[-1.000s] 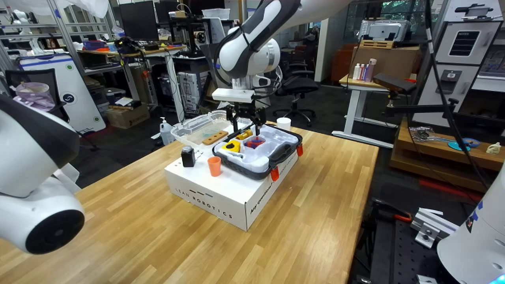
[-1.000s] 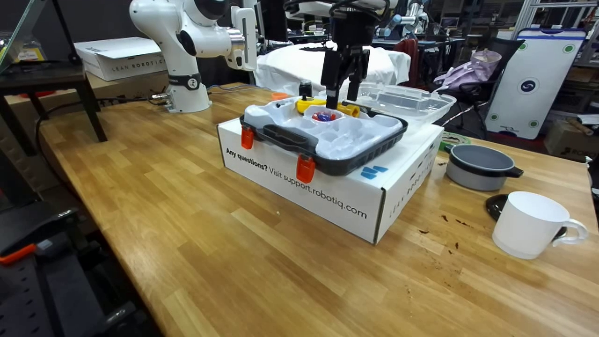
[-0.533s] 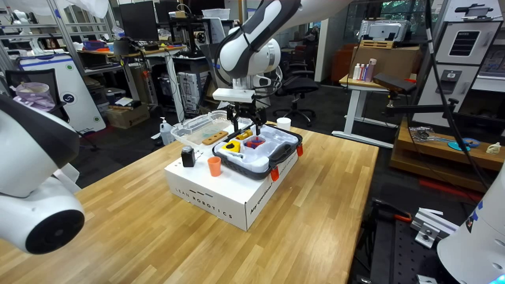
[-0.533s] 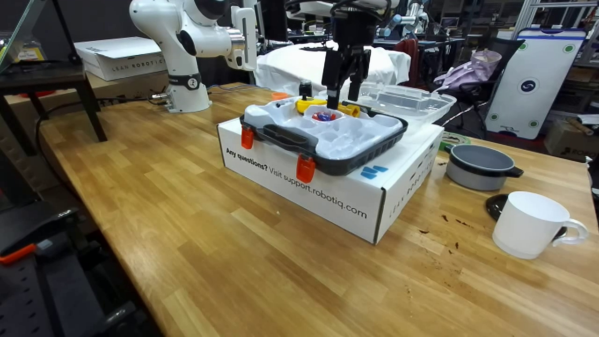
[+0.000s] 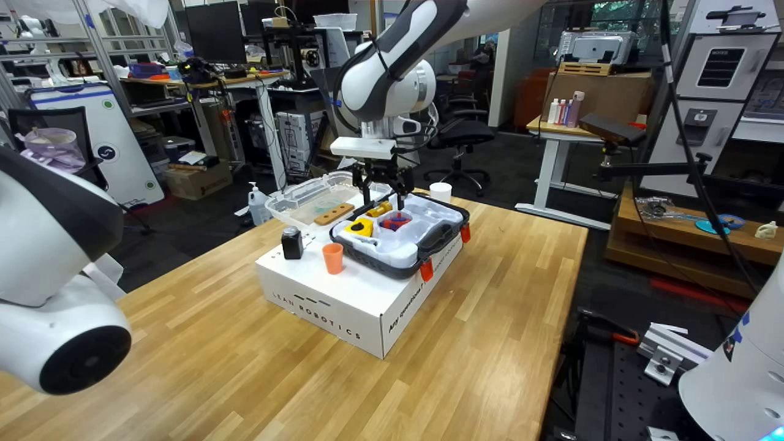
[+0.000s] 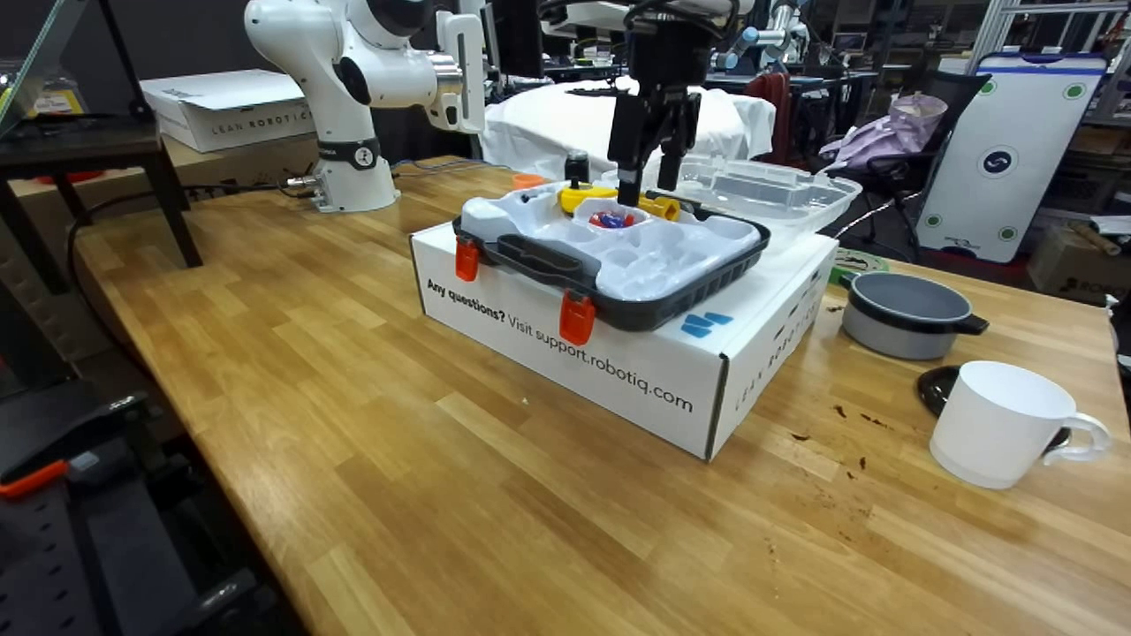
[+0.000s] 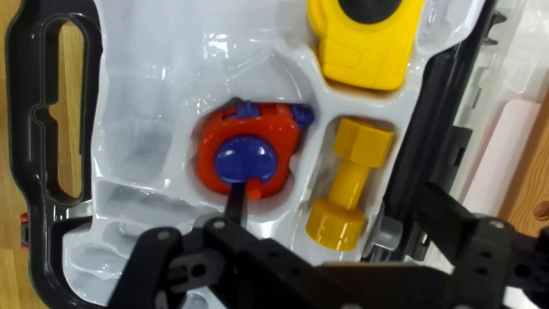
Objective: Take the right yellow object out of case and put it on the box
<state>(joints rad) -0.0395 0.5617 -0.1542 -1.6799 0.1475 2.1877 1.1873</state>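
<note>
The right yellow object is a bolt-shaped yellow piece (image 7: 349, 184) lying in a slot of the case's pale tray. It shows in both exterior views (image 5: 380, 209) (image 6: 664, 208). The case (image 5: 436, 240) is open, with a black rim (image 6: 680, 305), and sits on the white box (image 6: 565, 353). My gripper (image 7: 339, 210) is open and empty, pointing down over the case. In the wrist view one finger overlaps the red-and-blue piece (image 7: 210, 146) and the other lies past the black rim, with the yellow piece between them. Contact with the tray cannot be told.
A second yellow piece (image 7: 369, 56) with a black disc sits in the same tray. An orange cup (image 5: 333, 258), a black bottle (image 5: 292, 243) and a wooden block (image 5: 334, 214) are near the case. A transparent lid (image 6: 751, 190) lies open behind it. A second robot arm (image 6: 353, 97) stands on the table.
</note>
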